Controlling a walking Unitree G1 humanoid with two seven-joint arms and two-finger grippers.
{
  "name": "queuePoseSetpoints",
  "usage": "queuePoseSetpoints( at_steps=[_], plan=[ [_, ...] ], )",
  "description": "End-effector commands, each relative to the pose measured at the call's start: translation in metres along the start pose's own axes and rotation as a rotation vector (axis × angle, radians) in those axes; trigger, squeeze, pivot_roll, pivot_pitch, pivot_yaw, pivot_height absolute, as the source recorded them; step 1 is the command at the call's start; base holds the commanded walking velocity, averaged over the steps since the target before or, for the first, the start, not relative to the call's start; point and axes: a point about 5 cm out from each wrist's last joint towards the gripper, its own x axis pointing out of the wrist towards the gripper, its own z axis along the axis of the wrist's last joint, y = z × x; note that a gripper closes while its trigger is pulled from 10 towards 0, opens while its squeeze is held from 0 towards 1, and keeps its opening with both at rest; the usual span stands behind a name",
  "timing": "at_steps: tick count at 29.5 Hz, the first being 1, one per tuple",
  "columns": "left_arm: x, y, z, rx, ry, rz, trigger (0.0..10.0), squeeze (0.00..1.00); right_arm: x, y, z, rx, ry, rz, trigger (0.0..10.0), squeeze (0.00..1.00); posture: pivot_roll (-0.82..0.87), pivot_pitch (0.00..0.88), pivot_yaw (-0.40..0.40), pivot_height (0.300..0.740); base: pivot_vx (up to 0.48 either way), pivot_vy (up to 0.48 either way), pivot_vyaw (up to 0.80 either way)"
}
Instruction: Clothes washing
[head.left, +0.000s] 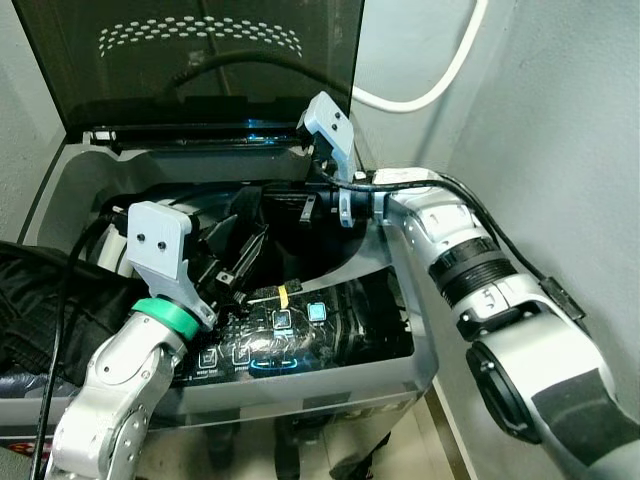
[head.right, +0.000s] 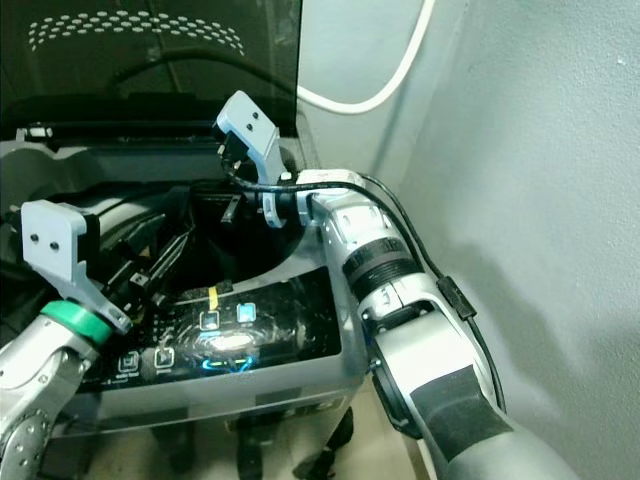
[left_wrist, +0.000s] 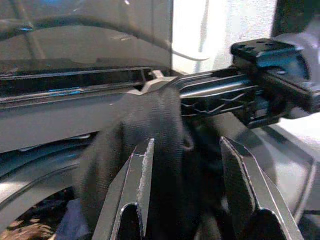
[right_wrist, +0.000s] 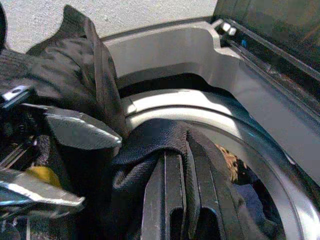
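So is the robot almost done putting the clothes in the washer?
Partly. The dark see-through lid is up and some clothes already lie in the round drum. Now the right gripper is pinched on a black cloth over the opening, with the left gripper open around it. A pile of dark clothes waits at the washer's left.

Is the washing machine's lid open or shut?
Open. The dark lid stands tipped up behind the tub opening, and both grippers reach into the washing machine with black cloth.
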Motion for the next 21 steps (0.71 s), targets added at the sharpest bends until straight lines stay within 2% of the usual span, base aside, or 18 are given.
queuePoseSetpoints(
  at_steps=[1,6,7,9,12,13,14,15,19,21],
  plan=[
    [-0.002,-0.002,-0.002,-0.007,0.014,-0.009,10.0,0.0,0.003,-0.001,0.011,-0.033,-0.024,0.005,10.0,0.0,0.17,0.048,-0.018,0.74,0.0,0.0,0.0],
    [-0.003,-0.005,-0.004,-0.021,0.033,-0.027,10.0,0.0,0.005,-0.002,0.001,-0.029,0.052,-0.009,10.0,0.0,0.17,0.048,-0.018,0.74,0.0,0.0,0.0],
    [-0.003,-0.005,-0.005,-0.028,0.041,-0.031,10.0,0.0,0.006,-0.001,-0.002,0.002,0.081,0.012,10.0,1.0,0.17,0.045,-0.018,0.74,0.0,0.0,0.0],
    [-0.003,-0.005,-0.006,-0.035,0.047,-0.027,10.0,0.0,0.006,0.003,0.002,0.059,0.074,0.081,10.0,1.0,0.17,0.045,-0.018,0.74,0.0,0.0,0.0],
    [-0.003,-0.005,-0.006,-0.036,0.048,-0.024,10.0,0.0,0.005,0.004,0.004,0.069,0.066,0.103,10.0,1.0,0.17,0.045,-0.018,0.74,0.0,0.0,0.0],
    [-0.004,-0.005,-0.006,-0.04,0.049,-0.021,10.0,0.0,0.004,0.004,0.009,0.057,0.03,0.109,10.0,0.74,0.17,0.045,-0.018,0.74,0.0,0.0,0.0],
    [-0.004,-0.005,-0.006,-0.042,0.051,-0.02,10.0,0.0,0.004,0.004,0.013,0.046,0.009,0.113,10.0,0.74,0.17,0.045,-0.018,0.74,0.0,0.0,0.0],
    [-0.004,-0.005,-0.006,-0.046,0.053,-0.019,10.0,0.0,0.001,0.005,0.017,0.041,-0.005,0.131,10.0,0.0,0.17,0.045,-0.018,0.74,0.0,0.0,0.0],
    [-0.005,-0.003,-0.009,-0.047,0.093,-0.004,10.0,0.0,-0.005,0.0,0.026,0.024,-0.012,0.144,10.0,0.0,0.17,0.046,-0.016,0.74,0.0,0.0,0.0],
    [-0.007,0.002,-0.015,-0.024,0.173,0.036,10.0,0.0,-0.008,-0.004,0.032,0.005,-0.014,0.134,10.0,0.0,0.17,0.046,-0.016,0.74,0.0,0.0,0.0]
  ],
)
